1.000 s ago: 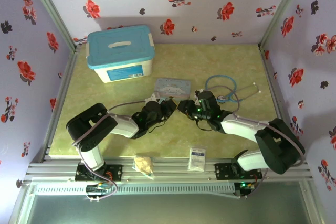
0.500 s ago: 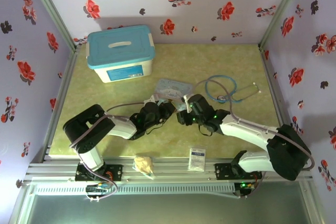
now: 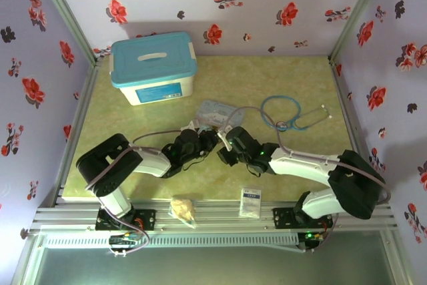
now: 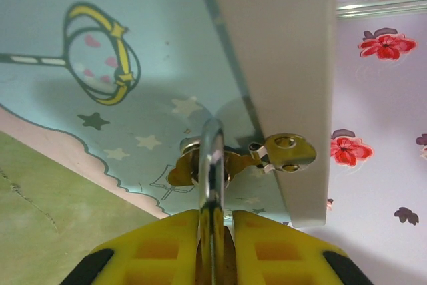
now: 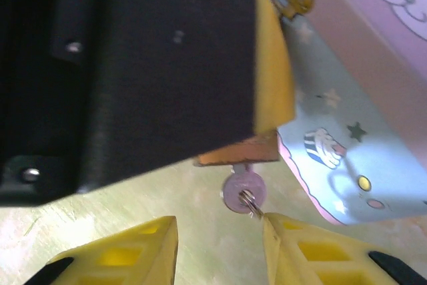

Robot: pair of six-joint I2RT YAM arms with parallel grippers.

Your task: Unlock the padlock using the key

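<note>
left claw (image 4: 215, 223) is clamping the padlock (image 4: 212, 161); right claw (image 5: 219, 233) is gaping just below the key (image 5: 243, 191), seemingly inserted; off-centre pinching risks bending it.

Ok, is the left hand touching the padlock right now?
Touching. The left wrist view shows the padlock shackle pinched between the yellow fingers of the left hand.
</note>
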